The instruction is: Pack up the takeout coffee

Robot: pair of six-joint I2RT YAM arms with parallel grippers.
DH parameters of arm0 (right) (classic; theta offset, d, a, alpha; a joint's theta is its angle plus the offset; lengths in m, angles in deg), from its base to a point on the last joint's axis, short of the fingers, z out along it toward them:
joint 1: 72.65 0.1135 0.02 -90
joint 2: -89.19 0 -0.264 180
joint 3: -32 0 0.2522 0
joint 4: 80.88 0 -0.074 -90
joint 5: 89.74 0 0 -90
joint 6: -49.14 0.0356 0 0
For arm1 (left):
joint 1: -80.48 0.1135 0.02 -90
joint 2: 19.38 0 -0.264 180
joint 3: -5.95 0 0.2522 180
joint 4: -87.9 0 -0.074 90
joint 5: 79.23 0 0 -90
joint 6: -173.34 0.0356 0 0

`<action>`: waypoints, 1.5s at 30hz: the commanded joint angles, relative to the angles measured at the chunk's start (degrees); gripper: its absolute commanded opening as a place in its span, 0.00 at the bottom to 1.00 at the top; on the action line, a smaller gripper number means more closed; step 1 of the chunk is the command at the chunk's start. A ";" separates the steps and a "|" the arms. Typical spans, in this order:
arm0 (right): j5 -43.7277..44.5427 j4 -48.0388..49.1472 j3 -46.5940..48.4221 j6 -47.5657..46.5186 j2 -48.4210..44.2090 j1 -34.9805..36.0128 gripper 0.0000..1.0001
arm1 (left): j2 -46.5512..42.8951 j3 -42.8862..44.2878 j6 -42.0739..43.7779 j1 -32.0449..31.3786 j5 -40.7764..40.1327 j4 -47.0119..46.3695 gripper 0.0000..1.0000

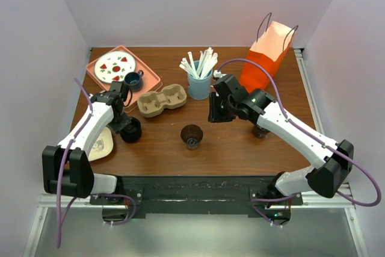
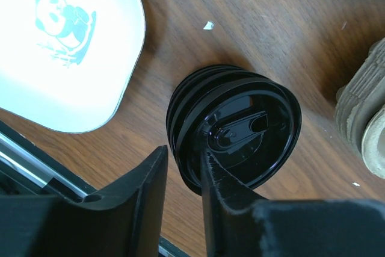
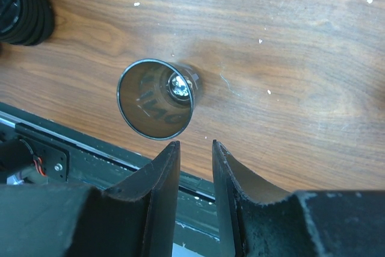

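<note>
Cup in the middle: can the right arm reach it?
Probably yes. The cup stands alone on the table, and nothing sits between it and the right arm's fingers, hovering above.

Upper left, a pink tray [image 1: 150, 77] holds a red-patterned white plate [image 1: 115, 66] and a dark blue mug [image 1: 132, 79]; a white panda dish [image 1: 105, 142] lies lower left.

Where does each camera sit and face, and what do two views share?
Top: above and behind the robot, facing down on the table; left arm and right arm show.
Left wrist: on the left arm, facing down at the lids; left hand shows.
Right wrist: on the right arm, facing down at a cup; right hand shows.
Shared: both wrist views show the lids.
</note>
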 commanded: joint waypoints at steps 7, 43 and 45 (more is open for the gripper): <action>2.10 -0.36 1.65 -0.59 -1.59 0.13 0.32 | -0.53 2.51 1.91 0.39 -0.93 0.25 0.10; -18.30 38.84 0.07 18.65 -15.30 0.05 0.46 | -18.01 -8.65 -2.58 -7.61 69.82 -87.12 0.00; -17.06 39.10 0.33 20.05 -15.30 0.05 0.46 | -18.28 -8.39 -1.61 -7.78 69.91 -87.38 0.00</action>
